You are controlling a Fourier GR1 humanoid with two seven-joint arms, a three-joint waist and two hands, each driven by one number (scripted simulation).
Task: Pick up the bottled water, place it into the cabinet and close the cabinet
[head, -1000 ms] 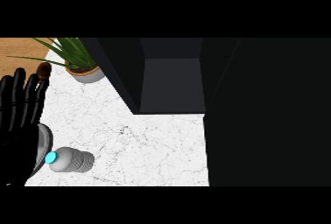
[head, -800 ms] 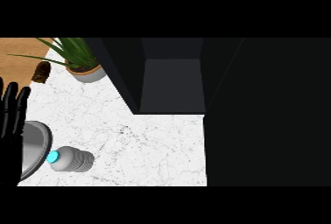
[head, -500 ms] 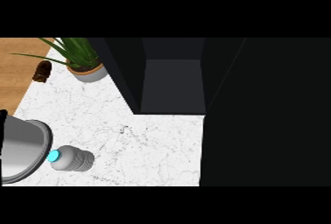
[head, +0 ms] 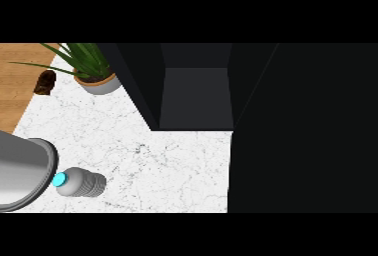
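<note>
Head view: the left hand that stood open at the left edge a second ago has gone from sight; only a grey pot (head: 22, 172) remains there, so I cannot tell its fingers. The bottled water (head: 81, 183) lies unmoved on the marble counter (head: 170, 165), just beside the pot, before the open cabinet (head: 196, 95).
</note>
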